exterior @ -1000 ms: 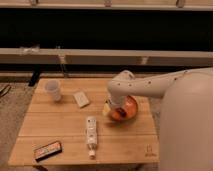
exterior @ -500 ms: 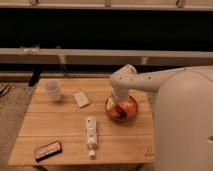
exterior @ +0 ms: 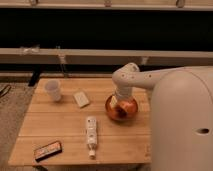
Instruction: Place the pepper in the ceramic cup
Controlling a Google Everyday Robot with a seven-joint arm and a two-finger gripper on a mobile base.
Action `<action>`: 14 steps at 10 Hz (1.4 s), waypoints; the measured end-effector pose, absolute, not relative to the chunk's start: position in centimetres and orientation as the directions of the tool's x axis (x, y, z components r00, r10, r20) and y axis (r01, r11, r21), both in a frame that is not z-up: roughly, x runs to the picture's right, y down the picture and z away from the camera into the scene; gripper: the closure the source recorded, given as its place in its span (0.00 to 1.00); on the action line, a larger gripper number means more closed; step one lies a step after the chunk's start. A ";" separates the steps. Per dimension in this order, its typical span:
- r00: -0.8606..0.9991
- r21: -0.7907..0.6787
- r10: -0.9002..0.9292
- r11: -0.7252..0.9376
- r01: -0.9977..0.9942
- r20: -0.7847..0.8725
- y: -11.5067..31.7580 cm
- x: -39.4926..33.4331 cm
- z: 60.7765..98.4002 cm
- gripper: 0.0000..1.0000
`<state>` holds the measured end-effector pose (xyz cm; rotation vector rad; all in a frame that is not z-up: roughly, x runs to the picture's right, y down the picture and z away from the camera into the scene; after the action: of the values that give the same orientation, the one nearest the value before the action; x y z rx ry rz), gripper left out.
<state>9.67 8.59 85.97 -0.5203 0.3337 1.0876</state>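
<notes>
While the open claw (exterior: 120, 100) is at the orange bowl (exterior: 121, 113)
the ceramic cup (exterior: 53, 90) stands well apart, by the surface's (exterior: 65, 131) left edge.

A: White cup (exterior: 53, 90) on the pale wooden table (exterior: 60, 125), striped by its planks.
B: The white gripper (exterior: 120, 101) sits over the glossy orange bowl (exterior: 125, 114), with the cream arm (exterior: 150, 77) behind.
A: White tube (exterior: 90, 131), and a black packet (exterior: 48, 149) with an orange label.
</notes>
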 end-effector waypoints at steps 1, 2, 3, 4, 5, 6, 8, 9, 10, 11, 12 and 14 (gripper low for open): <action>0.437 -0.238 0.741 0.366 -0.900 -0.511 9.1 9.4 86.1 0.20; 0.439 -0.239 0.735 0.368 -0.899 -0.518 9.4 9.2 86.3 0.20; 0.439 -0.237 0.730 0.370 -0.898 -0.525 9.6 9.2 86.4 0.20; 0.436 -0.232 0.723 0.371 -0.899 -0.535 10.0 9.3 86.8 0.20; 0.436 -0.230 0.720 0.372 -0.899 -0.541 10.1 9.2 87.0 0.20; 0.433 -0.227 0.717 0.371 -0.901 -0.546 10.3 9.3 87.2 0.20; 0.423 -0.221 0.712 0.363 -0.905 -0.561 10.7 9.7 87.7 0.20; 0.419 -0.222 0.709 0.358 -0.907 -0.568 10.9 9.7 87.9 0.20; 0.417 -0.223 0.702 0.356 -0.907 -0.577 11.1 9.7 88.3 0.20; 0.413 -0.224 0.697 0.351 -0.909 -0.586 11.3 9.7 88.6 0.20; 0.410 -0.224 0.692 0.347 -0.910 -0.594 11.6 9.8 88.9 0.20; 0.406 -0.227 0.682 0.341 -0.912 -0.608 11.9 9.8 89.5 0.20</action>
<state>9.82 11.89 89.45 -0.5934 0.4485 1.0829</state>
